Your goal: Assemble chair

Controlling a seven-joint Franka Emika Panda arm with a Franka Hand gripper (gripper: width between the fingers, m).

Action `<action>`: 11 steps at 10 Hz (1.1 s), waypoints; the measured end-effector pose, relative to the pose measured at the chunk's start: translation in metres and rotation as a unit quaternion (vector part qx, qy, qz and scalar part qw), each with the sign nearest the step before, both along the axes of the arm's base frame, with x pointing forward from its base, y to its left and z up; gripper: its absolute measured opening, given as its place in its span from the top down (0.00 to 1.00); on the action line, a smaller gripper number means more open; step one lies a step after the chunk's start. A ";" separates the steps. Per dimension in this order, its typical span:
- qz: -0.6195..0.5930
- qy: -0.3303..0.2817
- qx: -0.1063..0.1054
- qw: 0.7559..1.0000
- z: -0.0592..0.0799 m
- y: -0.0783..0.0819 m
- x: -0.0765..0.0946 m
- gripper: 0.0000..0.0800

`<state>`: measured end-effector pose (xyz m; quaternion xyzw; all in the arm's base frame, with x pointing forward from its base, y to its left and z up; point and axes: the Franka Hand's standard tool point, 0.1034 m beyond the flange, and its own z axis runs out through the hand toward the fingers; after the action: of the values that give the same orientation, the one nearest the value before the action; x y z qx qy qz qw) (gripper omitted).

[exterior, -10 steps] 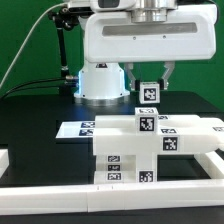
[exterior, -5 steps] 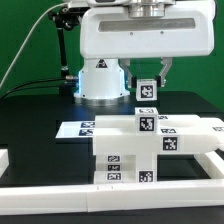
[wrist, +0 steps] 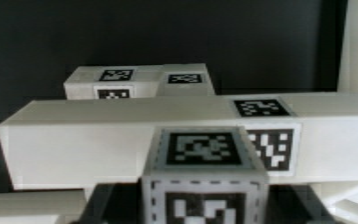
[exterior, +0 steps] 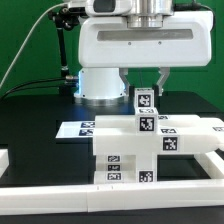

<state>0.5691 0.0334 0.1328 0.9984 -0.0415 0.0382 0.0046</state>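
Observation:
The chair stands partly joined at the front of the table as a white tagged block (exterior: 135, 160) with a wide crosspiece (exterior: 190, 135) on top. My gripper (exterior: 148, 90) is shut on a small white tagged chair part (exterior: 145, 101), held upright just above the crosspiece's middle. The wrist view shows that held part (wrist: 208, 170) between my dark fingers (wrist: 119, 205), with the crosspiece (wrist: 105, 125) just beyond it and another tagged white surface (wrist: 140, 78) farther off.
The marker board (exterior: 80, 129) lies flat behind the chair, toward the exterior view's left. A low white rail (exterior: 60, 192) borders the table's front and sides. The arm's base (exterior: 100, 88) stands at the back.
My gripper has come down with the small tagged part, which now hangs just above the chair's crosspiece. The chair parts have not moved.

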 end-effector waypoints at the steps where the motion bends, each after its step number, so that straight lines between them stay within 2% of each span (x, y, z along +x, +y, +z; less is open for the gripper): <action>1: 0.000 -0.001 0.000 1.000 0.000 0.000 0.000 0.65; 4: -0.001 -0.010 -0.002 1.000 0.000 -0.003 0.004 0.65; 7: -0.002 -0.012 -0.006 1.000 -0.008 -0.005 0.003 0.65; 11: -0.001 -0.020 -0.007 1.000 -0.007 -0.006 0.005 0.65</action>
<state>0.5740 0.0274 0.1254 0.9973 -0.0427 0.0580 0.0112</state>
